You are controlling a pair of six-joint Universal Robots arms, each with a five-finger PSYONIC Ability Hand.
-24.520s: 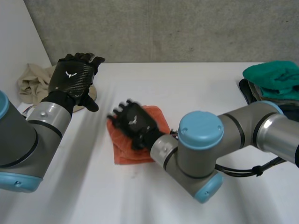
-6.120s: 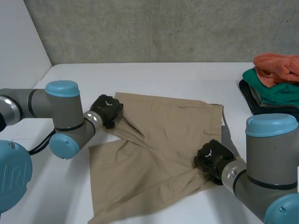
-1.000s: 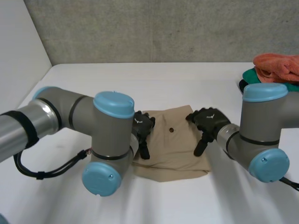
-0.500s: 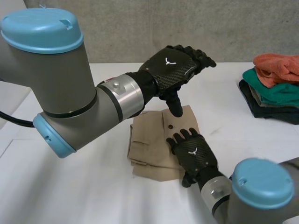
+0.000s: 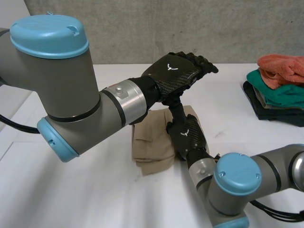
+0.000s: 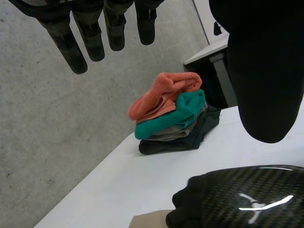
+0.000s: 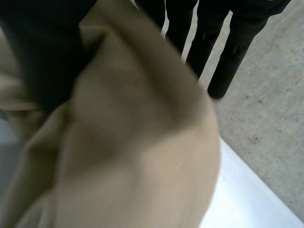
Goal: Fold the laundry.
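Head view: the left hand [image 5: 180, 71] hovers above the white table [image 5: 71, 199], its fingers loose and holding nothing. The right hand [image 5: 189, 137] holds the folded beige cloth [image 5: 151, 147] at mid-table.

Left wrist view: a white emblem, perhaps a bird, marks the right hand's back. The laundry pile [image 6: 171, 114] has orange on top.

Right wrist view: the fingers [image 7: 221, 52] are straight, with the beige cloth across the palm.

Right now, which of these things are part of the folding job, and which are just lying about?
Part of the job: folded beige cloth garment; black right hand holding it; black left hand raised above; stack of folded orange, green and dark clothes.
Just there: white table; grey concrete wall.
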